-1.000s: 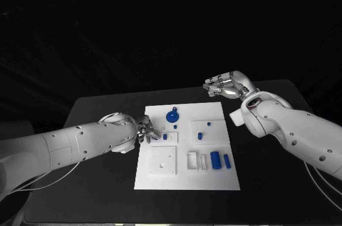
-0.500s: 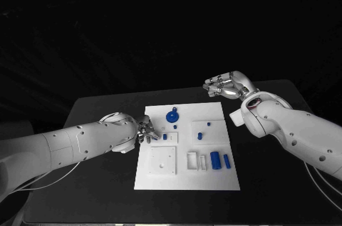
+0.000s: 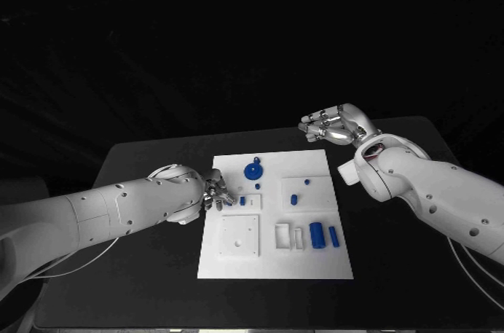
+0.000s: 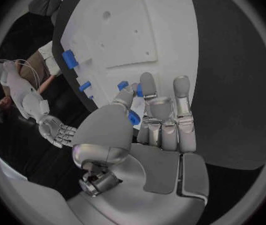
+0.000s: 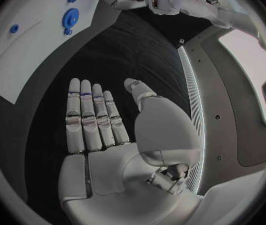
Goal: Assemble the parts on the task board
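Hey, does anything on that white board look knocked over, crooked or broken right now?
Nothing stands out. The task board lies flat and square on the black table, and the blue parts sit on it in order. The left hand is at the board's edge; the right hand is open, off the board.

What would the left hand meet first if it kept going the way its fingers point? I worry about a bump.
Probably the white task board right under the left hand; the fingertips look almost on it, though depth is unclear.
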`<action>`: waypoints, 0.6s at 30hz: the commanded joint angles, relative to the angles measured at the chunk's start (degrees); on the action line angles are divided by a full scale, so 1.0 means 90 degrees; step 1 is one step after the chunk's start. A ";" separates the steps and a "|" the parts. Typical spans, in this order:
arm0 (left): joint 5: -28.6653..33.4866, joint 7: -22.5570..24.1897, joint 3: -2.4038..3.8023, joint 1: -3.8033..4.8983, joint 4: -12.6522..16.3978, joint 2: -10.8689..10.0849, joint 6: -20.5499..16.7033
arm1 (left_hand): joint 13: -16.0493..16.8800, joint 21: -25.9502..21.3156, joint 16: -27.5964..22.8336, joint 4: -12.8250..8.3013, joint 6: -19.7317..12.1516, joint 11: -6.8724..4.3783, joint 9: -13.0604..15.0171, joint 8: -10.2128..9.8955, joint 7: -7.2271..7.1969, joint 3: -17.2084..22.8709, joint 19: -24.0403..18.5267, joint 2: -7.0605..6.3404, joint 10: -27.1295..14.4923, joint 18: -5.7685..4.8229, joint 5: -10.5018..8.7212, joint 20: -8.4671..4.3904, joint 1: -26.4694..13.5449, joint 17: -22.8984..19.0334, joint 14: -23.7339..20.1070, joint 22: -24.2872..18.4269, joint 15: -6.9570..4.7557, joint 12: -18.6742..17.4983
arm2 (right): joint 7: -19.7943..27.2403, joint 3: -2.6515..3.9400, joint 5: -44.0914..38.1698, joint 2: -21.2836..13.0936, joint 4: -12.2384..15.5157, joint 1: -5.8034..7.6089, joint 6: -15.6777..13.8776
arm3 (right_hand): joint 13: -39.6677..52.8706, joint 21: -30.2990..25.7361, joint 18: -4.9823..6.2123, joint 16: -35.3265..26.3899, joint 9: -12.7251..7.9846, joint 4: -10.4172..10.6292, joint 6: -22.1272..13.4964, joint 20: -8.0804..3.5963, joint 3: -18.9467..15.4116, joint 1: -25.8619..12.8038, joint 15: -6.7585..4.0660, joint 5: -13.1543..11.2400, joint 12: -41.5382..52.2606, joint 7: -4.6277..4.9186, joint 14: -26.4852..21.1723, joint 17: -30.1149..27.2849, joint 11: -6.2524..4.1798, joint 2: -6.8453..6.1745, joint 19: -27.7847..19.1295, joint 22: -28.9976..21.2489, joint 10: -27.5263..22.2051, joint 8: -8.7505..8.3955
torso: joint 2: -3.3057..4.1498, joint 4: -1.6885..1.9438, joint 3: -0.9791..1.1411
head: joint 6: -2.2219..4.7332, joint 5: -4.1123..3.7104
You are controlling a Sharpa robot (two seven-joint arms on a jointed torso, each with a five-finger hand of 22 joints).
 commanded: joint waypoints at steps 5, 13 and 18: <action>-0.0114 -0.0155 -0.0025 -0.0058 0.0046 0.0051 0.0118 | 0.0006 -0.0024 0.0008 -0.0007 0.0097 -0.0017 -0.0035 0.0013 -0.0105 0.0009 0.0029 0.0186 0.0287 -0.0021 0.0050 -0.0004 0.0293 0.0024 -0.0002 0.0113 -0.0016 -0.0004 | 0.0049 0.0002 -0.0008 0.0001 0.0007 -0.0005 0.0080 | -0.0009 -0.0042 0.0084 -0.0026 0.0006 0.0012 -0.0011 -0.0015 -0.0030 0.0044 -0.0003 0.0022 -0.0041 -0.0019 -0.0062 -0.0010 -0.0007 0.0012 -0.0047 -0.0009 -0.0026 0.0000 | 0.0000 0.0004 -0.0001 | -0.0007 -0.0007; -0.0089 -0.0147 -0.0025 -0.0059 0.0019 0.0059 0.0066 | -0.0002 -0.0038 -0.0006 0.0083 0.0135 -0.0013 -0.0348 -0.0203 -0.0096 -0.0068 0.0040 0.0130 0.0286 -0.0027 -0.0085 -0.0006 0.0265 0.0004 0.0002 0.0108 -0.0018 -0.0005 | 0.0051 0.0002 -0.0008 0.0009 -0.0002 -0.0007 0.0081 | -0.0009 -0.0042 0.0084 -0.0026 0.0006 0.0012 -0.0011 -0.0015 -0.0030 0.0044 -0.0003 0.0022 -0.0041 -0.0019 -0.0062 -0.0010 -0.0007 0.0012 -0.0047 -0.0009 -0.0026 0.0000 | -0.0002 0.0005 -0.0001 | -0.0012 -0.0008; -0.0024 -0.0122 -0.0025 -0.0059 0.0006 0.0062 0.0065 | -0.0028 -0.0082 -0.0097 0.0345 0.0201 -0.0004 -0.1325 -0.0561 -0.0074 -0.0400 0.0054 -0.0100 0.0284 -0.0051 -0.0403 -0.0020 0.0310 -0.0124 -0.0013 0.0100 -0.0022 -0.0066 | 0.0051 0.0002 -0.0007 0.0010 -0.0007 -0.0008 0.0084 | -0.0009 -0.0042 0.0084 -0.0026 0.0006 0.0012 -0.0011 -0.0015 -0.0030 0.0044 -0.0003 0.0022 -0.0041 -0.0019 -0.0062 -0.0010 -0.0007 0.0012 -0.0047 -0.0009 -0.0026 0.0000 | 0.0001 0.0005 -0.0001 | -0.0014 -0.0010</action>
